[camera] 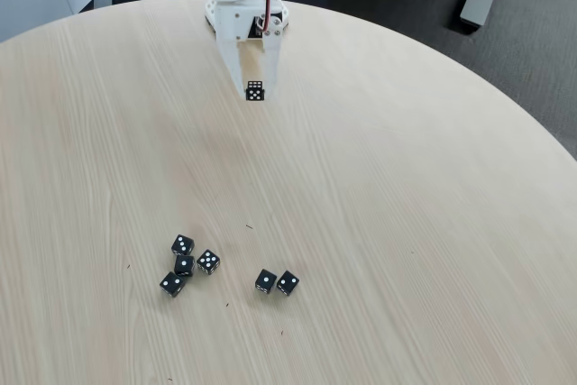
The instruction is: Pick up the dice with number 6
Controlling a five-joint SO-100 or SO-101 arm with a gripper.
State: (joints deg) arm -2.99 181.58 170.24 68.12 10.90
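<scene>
My white gripper [254,89] reaches in from the top of the fixed view, fingers pointing toward the camera. A tiny black cube with white pips, the dice with number 6 [255,91], sits pinched between the two fingertips. Its facing side shows pips in two rows. The gripper is shut on it, at the far side of the round wooden table [406,223]. I cannot tell whether the cube touches the tabletop or hangs just above it.
Several other black dice lie near the front: a cluster around [185,264] and a touching pair [277,281]. The table's curved edge runs along the right, with dark carpet [532,60] beyond it and a chair behind the arm.
</scene>
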